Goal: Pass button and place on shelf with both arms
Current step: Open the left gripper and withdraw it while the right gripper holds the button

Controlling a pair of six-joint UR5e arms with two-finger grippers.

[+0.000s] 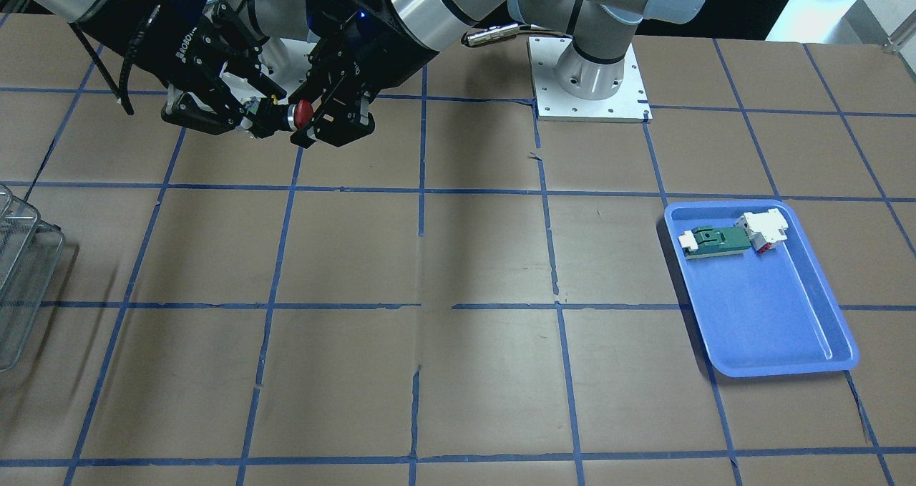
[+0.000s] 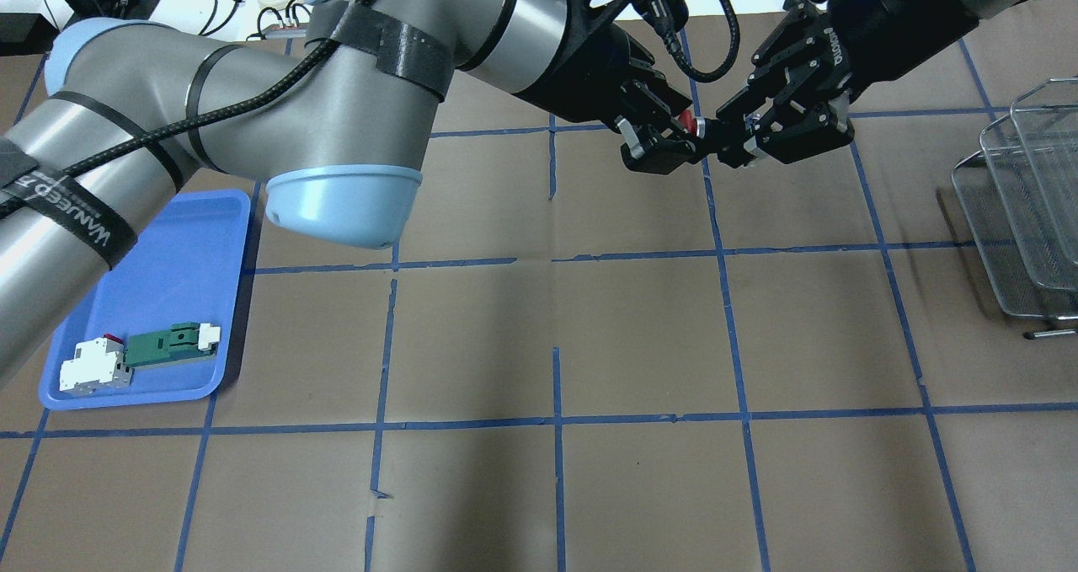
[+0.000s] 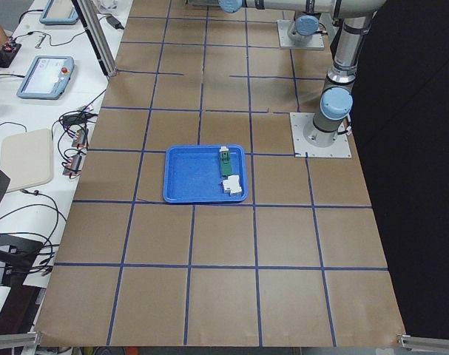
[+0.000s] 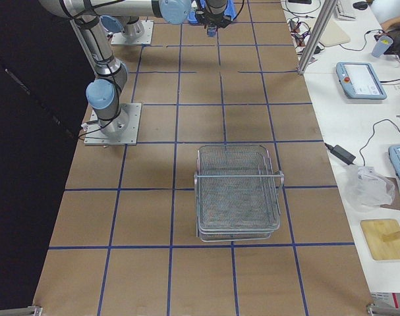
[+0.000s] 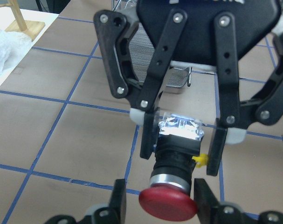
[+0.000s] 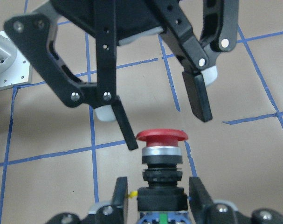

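Note:
The button [image 1: 304,114] hangs in the air between both grippers at the far side of the table. My right gripper [image 2: 734,138] is shut on its clear block and black collar [image 5: 181,130]. The red cap [image 6: 162,136] points at my left gripper [image 2: 676,140], which is open. Its fingers [image 6: 197,95] stand on either side of the cap with a gap showing. The wire-mesh shelf [image 2: 1019,210] stands on the table to the robot's right, well away from both grippers; it also shows in the exterior right view [image 4: 238,191].
A blue tray [image 2: 168,252] lies on the robot's left side of the table. It holds a green-and-white part [image 2: 168,344] and a white part [image 2: 93,368]. The left arm's base plate [image 1: 590,78] is bolted to the brown table with blue tape lines.

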